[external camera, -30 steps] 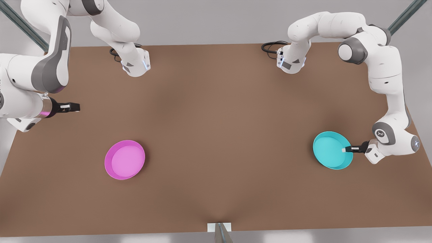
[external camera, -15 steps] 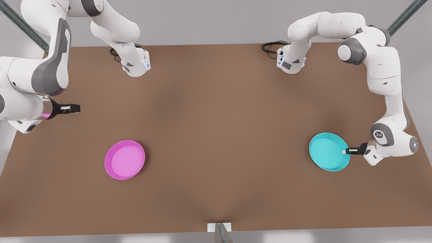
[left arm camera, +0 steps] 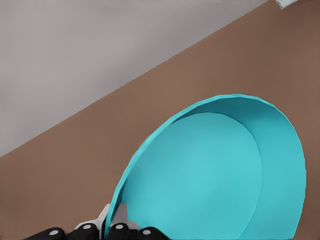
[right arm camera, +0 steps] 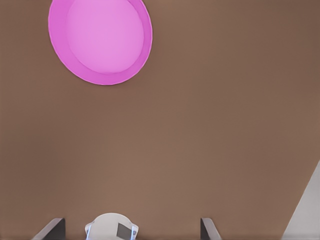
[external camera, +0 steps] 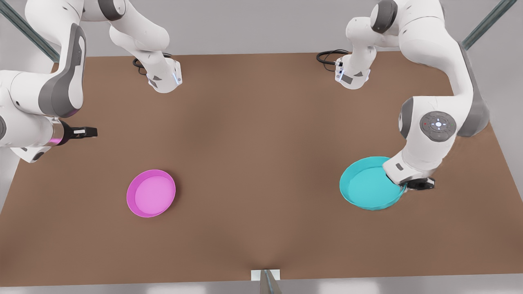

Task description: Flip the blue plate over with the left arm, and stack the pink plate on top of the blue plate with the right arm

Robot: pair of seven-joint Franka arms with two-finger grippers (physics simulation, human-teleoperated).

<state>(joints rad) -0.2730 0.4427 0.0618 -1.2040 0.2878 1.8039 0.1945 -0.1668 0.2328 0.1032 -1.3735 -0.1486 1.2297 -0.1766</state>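
Turquoise blue plate (external camera: 367, 185), held by its rim in the left gripper (external camera: 410, 184) at the front view's right, hollow side facing up and tilted, as the left wrist view shows. There the two black fingers (left arm camera: 116, 231) are closed on the plate's edge (left arm camera: 210, 175), one on each face of the rim, with the brown table (left arm camera: 75, 170) behind the dish. The left arm (external camera: 433, 126) bends down over the plate, its wrist covering the rim on the side nearest the gripper.

Pink plate (external camera: 151, 193) lies flat, hollow side up, on the table (external camera: 261, 163) toward the front view's left, well apart from the blue plate. From the right wrist view it (right arm camera: 100, 40) sits clear of the camera, with bare table between.

Right gripper (external camera: 88, 131) hangs at the table's edge on the front view's left, beyond the pink plate and not touching it; its fingers are spread wide apart, holding nothing. The right arm (external camera: 45, 94) waits there.
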